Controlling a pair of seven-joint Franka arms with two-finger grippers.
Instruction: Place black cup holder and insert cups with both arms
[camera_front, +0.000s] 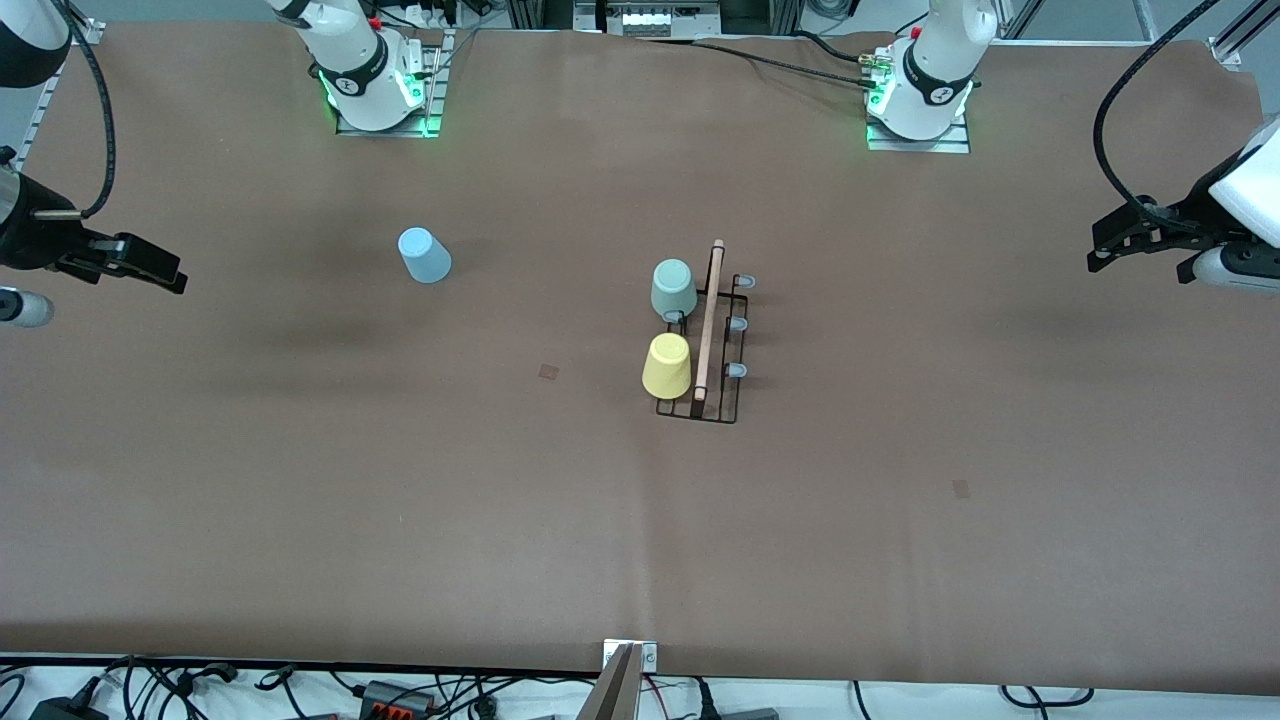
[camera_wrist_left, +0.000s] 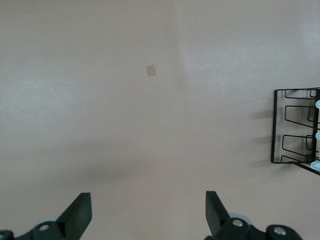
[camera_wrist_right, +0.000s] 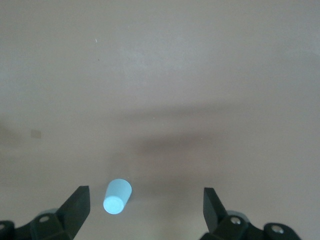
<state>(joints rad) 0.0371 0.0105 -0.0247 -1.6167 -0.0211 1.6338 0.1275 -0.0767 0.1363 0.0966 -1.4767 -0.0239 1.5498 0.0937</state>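
Observation:
The black cup holder (camera_front: 709, 330) stands at the table's middle, wooden rod on top. A sage green cup (camera_front: 673, 288) and a yellow cup (camera_front: 667, 366) sit mouth down on its pegs on the side toward the right arm's end. The green one is farther from the front camera. Three pegs (camera_front: 738, 323) on its left-arm side are bare. A light blue cup (camera_front: 424, 255) stands mouth down on the table toward the right arm's end. My right gripper (camera_front: 170, 275) is open and empty, up over that end; the blue cup (camera_wrist_right: 117, 196) shows below it. My left gripper (camera_front: 1097, 250) is open and empty over the left arm's end; the holder's edge (camera_wrist_left: 295, 125) shows.
Two small tape marks lie on the brown table cover, one (camera_front: 548, 371) beside the holder and one (camera_front: 961, 488) nearer the front camera. The arm bases (camera_front: 375, 90) (camera_front: 920, 100) stand along the edge farthest from that camera. Cables (camera_front: 400, 695) lie off the near edge.

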